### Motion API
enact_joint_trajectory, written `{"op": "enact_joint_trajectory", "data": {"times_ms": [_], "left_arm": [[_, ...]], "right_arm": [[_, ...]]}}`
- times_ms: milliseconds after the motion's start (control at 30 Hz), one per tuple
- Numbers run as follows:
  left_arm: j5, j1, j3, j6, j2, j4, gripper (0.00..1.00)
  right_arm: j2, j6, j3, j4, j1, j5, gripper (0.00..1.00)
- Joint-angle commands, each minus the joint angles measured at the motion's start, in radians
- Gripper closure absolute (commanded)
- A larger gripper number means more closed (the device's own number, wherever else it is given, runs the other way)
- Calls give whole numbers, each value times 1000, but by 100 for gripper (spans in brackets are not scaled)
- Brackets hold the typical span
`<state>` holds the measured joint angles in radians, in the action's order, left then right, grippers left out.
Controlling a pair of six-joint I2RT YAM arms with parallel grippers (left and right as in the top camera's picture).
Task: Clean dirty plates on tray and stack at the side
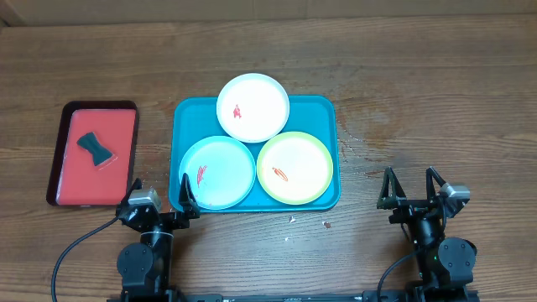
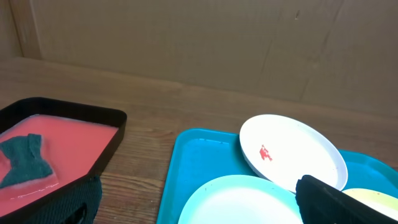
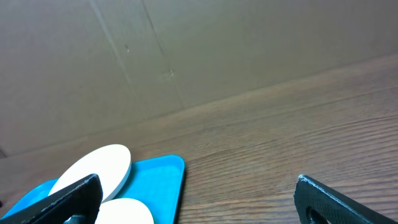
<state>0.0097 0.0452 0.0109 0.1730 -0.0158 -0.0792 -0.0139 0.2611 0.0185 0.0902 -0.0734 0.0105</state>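
Cleaning looks unstarted: three red-smeared round plastic plates [image 1: 252,107] lie on the teal rectangular plastic tray [image 1: 191,117], left gripper [image 1: 159,186] and right gripper [image 1: 409,176] gape empty, so the left probably fetches the dark green cloth [image 1: 96,148] next.

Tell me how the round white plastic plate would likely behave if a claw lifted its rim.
Probably stiff and light: the round white plastic plate looks thin and shallow. It seems tilted, its far edge propped on the rim of the teal rectangular plastic tray, so a push may rock or slide it. Its smooth surface could slip when pinched.
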Motion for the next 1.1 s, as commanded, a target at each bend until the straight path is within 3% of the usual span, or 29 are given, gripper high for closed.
{"op": "enact_joint_trajectory", "data": {"times_ms": [0,800,1067], "left_arm": [[-13,-6,-6,-23,10,2,0],[-13,-6,-6,-23,10,3,0],[172,-6,-6,149,10,120,0]], "right_arm": [[11,-3,-10,-6,-6,-9,0],[11,-3,-10,-6,-6,-9,0],[11,-3,-10,-6,-6,-9,0]]}}
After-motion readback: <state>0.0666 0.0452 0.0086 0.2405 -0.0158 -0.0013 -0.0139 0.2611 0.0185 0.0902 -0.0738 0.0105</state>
